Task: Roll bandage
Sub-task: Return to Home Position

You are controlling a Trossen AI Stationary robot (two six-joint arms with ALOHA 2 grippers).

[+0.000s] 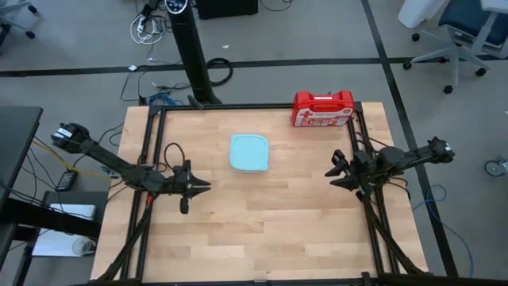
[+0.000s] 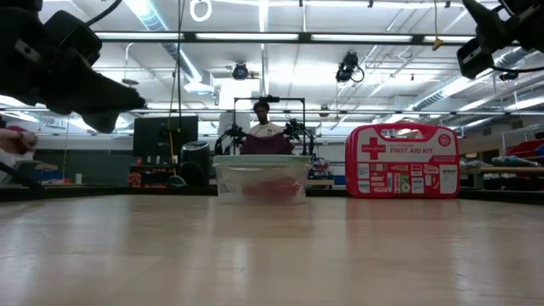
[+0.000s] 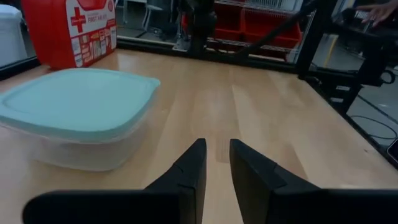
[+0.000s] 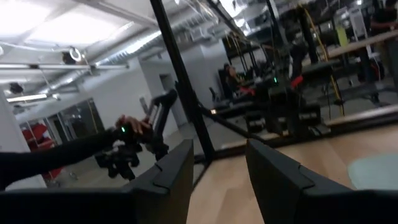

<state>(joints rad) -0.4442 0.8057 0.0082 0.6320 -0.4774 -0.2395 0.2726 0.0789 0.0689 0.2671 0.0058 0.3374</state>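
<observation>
Above the wooden table (image 1: 262, 230), both dark arms hang clear of the surface with nothing in their pincers. The left arm stretches in from the table's left edge. Its left gripper (image 1: 202, 187) points toward the middle, and in its wrist view the two fingers (image 3: 186, 177) stand close together with only a narrow strip of wood showing between them. The right arm is folded at the right edge. The right gripper (image 1: 333, 170) points back toward the centre, its fingers plainly spread. The level view shows both grippers raised well above the tabletop.

Between the two grippers, nearer the far edge, sits a square plastic container (image 1: 249, 152) with its pale blue lid on. The bandage (image 2: 272, 189) lies inside it, visible only as a blurred red shape through the clear wall. A red first-aid case (image 1: 322, 109) stands upright at the far edge, to the right of the container and apart from it. A person (image 2: 265, 132) is in the room beyond the table.
</observation>
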